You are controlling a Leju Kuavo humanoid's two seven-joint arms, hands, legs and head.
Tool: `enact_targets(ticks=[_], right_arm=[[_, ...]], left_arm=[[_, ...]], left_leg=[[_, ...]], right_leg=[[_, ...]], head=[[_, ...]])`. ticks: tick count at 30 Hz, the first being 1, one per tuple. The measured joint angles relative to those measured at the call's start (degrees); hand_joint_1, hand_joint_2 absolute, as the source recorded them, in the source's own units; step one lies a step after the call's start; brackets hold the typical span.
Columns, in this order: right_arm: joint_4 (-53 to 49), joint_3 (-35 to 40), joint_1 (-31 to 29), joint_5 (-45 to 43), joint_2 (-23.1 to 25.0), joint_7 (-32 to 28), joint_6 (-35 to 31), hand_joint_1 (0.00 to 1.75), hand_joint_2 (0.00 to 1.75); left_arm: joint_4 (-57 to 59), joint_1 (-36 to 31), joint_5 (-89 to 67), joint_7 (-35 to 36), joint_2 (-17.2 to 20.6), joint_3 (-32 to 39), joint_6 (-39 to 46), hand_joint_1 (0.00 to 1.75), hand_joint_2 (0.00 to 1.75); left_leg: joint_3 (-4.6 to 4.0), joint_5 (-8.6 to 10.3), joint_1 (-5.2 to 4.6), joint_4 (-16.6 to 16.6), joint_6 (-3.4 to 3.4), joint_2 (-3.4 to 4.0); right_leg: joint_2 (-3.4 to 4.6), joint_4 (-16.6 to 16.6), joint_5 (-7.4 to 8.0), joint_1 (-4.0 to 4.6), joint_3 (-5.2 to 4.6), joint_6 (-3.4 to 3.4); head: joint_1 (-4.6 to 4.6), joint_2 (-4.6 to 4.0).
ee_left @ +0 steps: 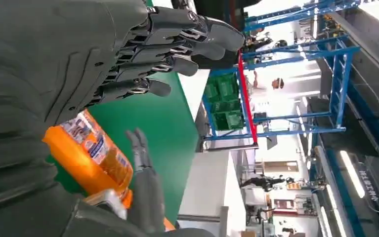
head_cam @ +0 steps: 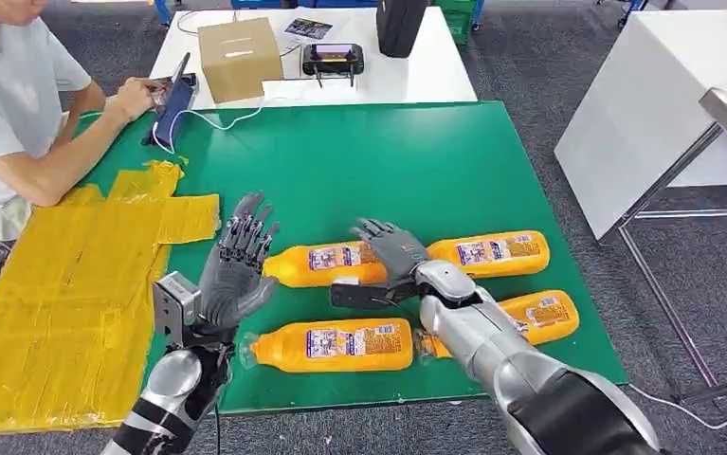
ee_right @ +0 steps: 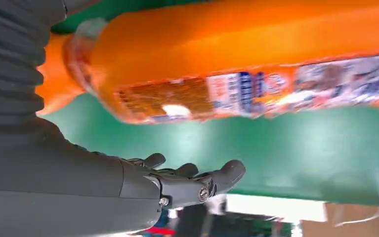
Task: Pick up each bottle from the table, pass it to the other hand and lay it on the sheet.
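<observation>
Orange bottles (head_cam: 325,264) lie in a tight cluster on the green bench (head_cam: 407,161), none on the yellow sheet (head_cam: 65,294). Both the right hand (head_cam: 392,248) and left hand (head_cam: 238,261) hover spread, empty; closing carelessly could roll neighbouring bottles.

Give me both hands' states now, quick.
Left hand: open, fingers spread, holding nothing.
Right hand: open, fingers apart over a bottle, not gripping it.

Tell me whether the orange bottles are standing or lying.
Lying: all four orange plastic bottles rest on their sides on the green table.
</observation>
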Motion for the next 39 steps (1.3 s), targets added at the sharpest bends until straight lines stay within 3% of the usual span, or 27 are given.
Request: enact_targets(ticks=[17, 20, 21, 24, 32, 34, 37, 39], right_arm=[[1.46, 0.81, 0.22, -2.34, -1.16, 0.66, 9.26, 0.00, 1.75], [1.70, 0.76, 0.11, -2.91, -1.22, 3.12, 10.44, 0.00, 1.75], [1.77, 0.72, -0.05, -3.04, -1.22, 3.93, 10.84, 0.02, 1.75], [2.01, 0.70, -0.20, -3.17, -1.31, 5.12, 11.80, 0.28, 1.75], [2.49, 1.05, -0.64, -1.25, -1.40, 6.25, 12.72, 0.35, 1.75], [2.54, 1.27, -0.66, -0.90, -1.40, 6.41, 12.72, 0.58, 1.75], [2.60, 2.03, -0.67, 0.19, -1.38, 7.00, 12.39, 1.33, 1.75], [2.62, 2.36, -0.73, 0.85, -1.36, 7.48, 12.28, 1.47, 1.75]], left_arm=[[0.02, -0.15, 1.14, -1.88, 0.02, -0.07, 0.15, 0.00, 1.75], [0.02, -0.15, 1.14, -1.92, 0.02, -0.07, 0.15, 0.00, 1.75], [0.02, -0.15, 1.14, -1.92, 0.02, -0.07, 0.15, 0.00, 1.75], [0.02, -0.15, 1.14, -1.92, 0.02, -0.07, 0.15, 0.00, 1.75], [0.20, -0.16, 1.14, -2.19, 0.00, -0.13, -0.09, 0.00, 1.75], [0.20, -0.16, 1.14, -2.19, 0.02, -0.13, -0.22, 0.00, 1.75], [0.31, -0.13, 1.14, -2.19, 0.00, -0.13, -0.26, 0.00, 1.75], [0.31, -0.12, 1.14, -2.19, 0.02, -0.13, -0.35, 0.00, 1.75]], left_leg=[[-0.01, 0.00, -0.01, 0.00, 0.00, -0.02], [0.00, 0.00, -0.01, 0.00, 0.00, -0.01], [0.00, 0.00, -0.01, 0.00, 0.00, -0.01], [0.00, 0.01, -0.01, 0.00, 0.00, -0.01], [0.01, 0.00, -0.01, 0.00, 0.00, -0.01], [0.01, 0.00, -0.01, 0.00, 0.00, -0.01], [0.01, 0.00, -0.01, 0.00, 0.00, -0.01], [0.01, 0.00, -0.01, 0.00, 0.00, -0.01]], right_leg=[[0.00, 0.00, 0.00, -0.01, 0.03, 0.00], [0.00, 0.00, 0.00, -0.01, 0.03, 0.00], [0.00, 0.00, 0.00, -0.01, 0.03, 0.00], [-0.01, 0.00, 0.00, -0.01, 0.04, 0.00], [-0.01, 0.00, 0.00, -0.01, 0.05, 0.00], [-0.01, 0.00, 0.00, -0.01, 0.05, 0.00], [-0.01, 0.00, 0.00, -0.01, 0.05, 0.00], [-0.01, 0.00, 0.00, -0.01, 0.06, 0.00]], head=[[0.00, 0.00], [0.00, 0.00], [0.00, 0.00], [0.00, 0.00], [0.00, 0.00], [0.00, 0.00], [0.00, 0.00], [0.00, 0.00]])
